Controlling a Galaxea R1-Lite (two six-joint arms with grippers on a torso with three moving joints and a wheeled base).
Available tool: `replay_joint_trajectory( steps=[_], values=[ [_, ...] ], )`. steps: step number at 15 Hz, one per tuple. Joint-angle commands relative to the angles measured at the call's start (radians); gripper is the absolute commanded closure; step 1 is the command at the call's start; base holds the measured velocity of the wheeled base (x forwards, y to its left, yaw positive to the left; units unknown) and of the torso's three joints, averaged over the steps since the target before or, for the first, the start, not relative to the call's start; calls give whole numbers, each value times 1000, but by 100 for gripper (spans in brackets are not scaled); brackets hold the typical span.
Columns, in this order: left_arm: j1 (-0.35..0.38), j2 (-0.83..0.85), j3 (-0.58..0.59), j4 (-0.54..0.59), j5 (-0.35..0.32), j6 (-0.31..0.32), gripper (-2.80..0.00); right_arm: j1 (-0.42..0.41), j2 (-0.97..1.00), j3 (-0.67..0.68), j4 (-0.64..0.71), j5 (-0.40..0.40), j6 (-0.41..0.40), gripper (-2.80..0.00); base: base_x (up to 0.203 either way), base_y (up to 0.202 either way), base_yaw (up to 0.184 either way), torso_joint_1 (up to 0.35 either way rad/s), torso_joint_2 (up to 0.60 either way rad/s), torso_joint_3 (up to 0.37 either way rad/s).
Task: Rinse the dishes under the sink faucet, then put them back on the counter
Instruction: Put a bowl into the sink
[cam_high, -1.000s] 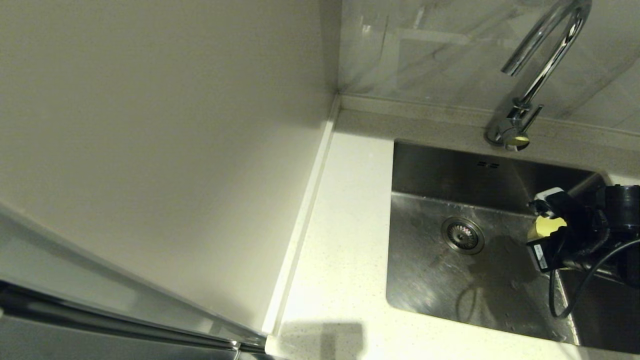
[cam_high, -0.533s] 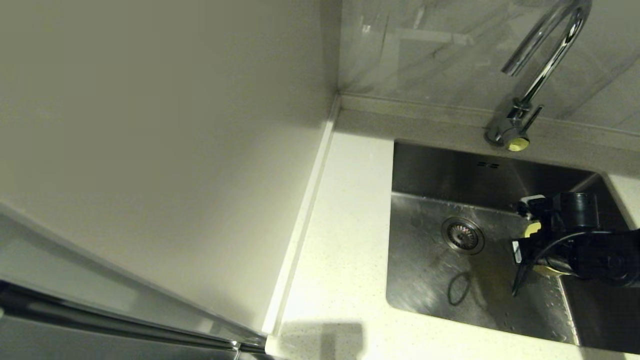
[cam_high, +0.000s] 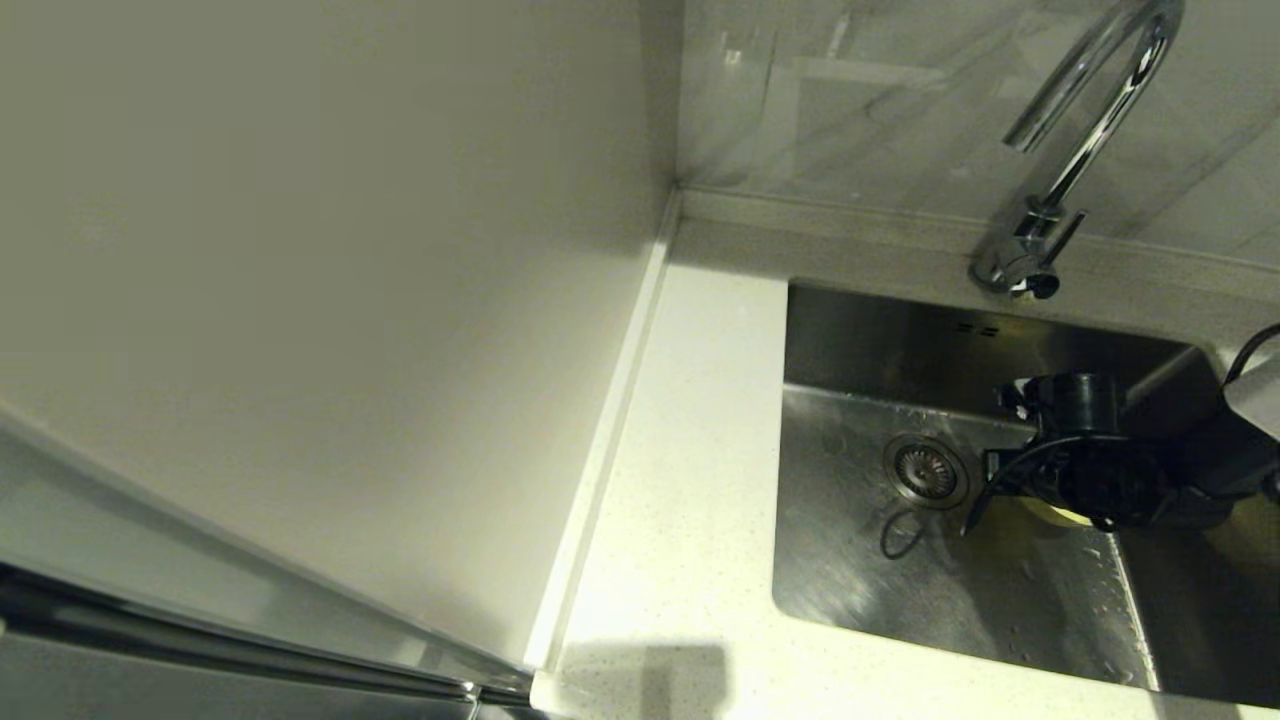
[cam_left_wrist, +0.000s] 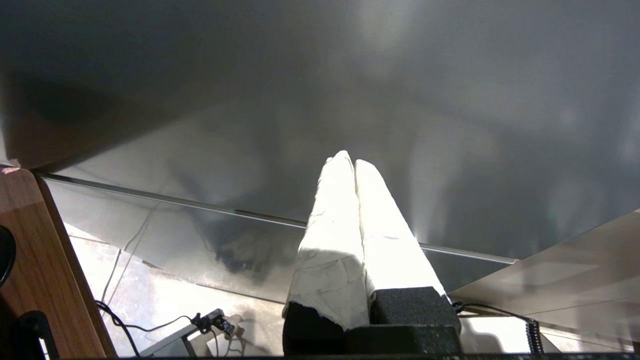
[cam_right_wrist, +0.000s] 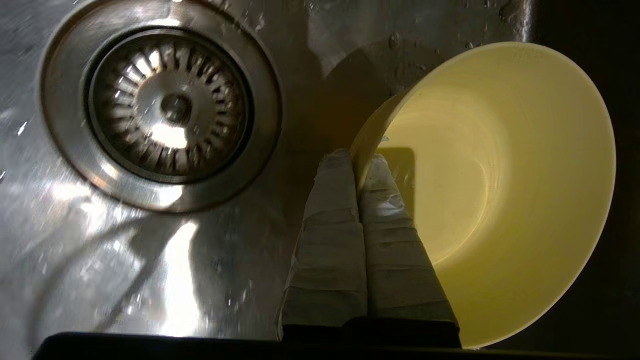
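Right wrist view: right gripper pinches the rim of the yellow bowl, one taped finger inside the wall, one outside, jaws squeezed tight on it.
Bowl pose: roughly upright, open side facing the camera, held just beside the drain strainer; at most slightly tilted.
Bowl contents: looks empty, no standing water seen.
Sink: steel floor carries scattered droplets, so it is wet.
Head view: right gripper sits low inside the basin, right of the drain strainer; arm body hides most of the yellow bowl, only a sliver shows under it.
Faucet: spout end hangs above the back of the sink, behind the bowl; no water stream visible, cannot tell if it is running.
Why the rim grip: thin wall is the only part narrow jaws can clamp on a shallow bowl; grip on one edge means the bowl can swing or slip if wet.
Counter: bare strip left of the sink, a likely set-down spot.
Other dishes: not in view.
Left wrist view: left gripper is parked away from the sink, taped fingers pressed together, grasping nothing.
Step judged: bowl is in the rinse phase, not yet back on the counter.
Risk: lifting under the spout needs clearance from the gooseneck.
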Motion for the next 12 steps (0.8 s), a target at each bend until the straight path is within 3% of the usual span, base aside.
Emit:
replay_joint_trajectory(
  steps=[1, 8, 9, 12],
  values=[
    [0, 0, 3, -1, 0, 0, 0, 0, 65, -54, -3, -7, 2, 0, 0, 0, 0, 0, 0, 0],
    [0, -1, 3, -1, 0, 0, 0, -3, 148, -195, 16, -76, 6, 0, 0, 0, 0, 0, 0, 0],
    [0, -1, 3, -1, 0, 0, 0, -4, 159, -210, 28, -79, 7, -280, 0, 0, 0, 0, 0, 0],
    [0, 0, 3, -1, 0, 0, 0, -5, 174, -231, 31, -79, 8, -280, 0, 0, 0, 0, 0, 0]
  ],
)
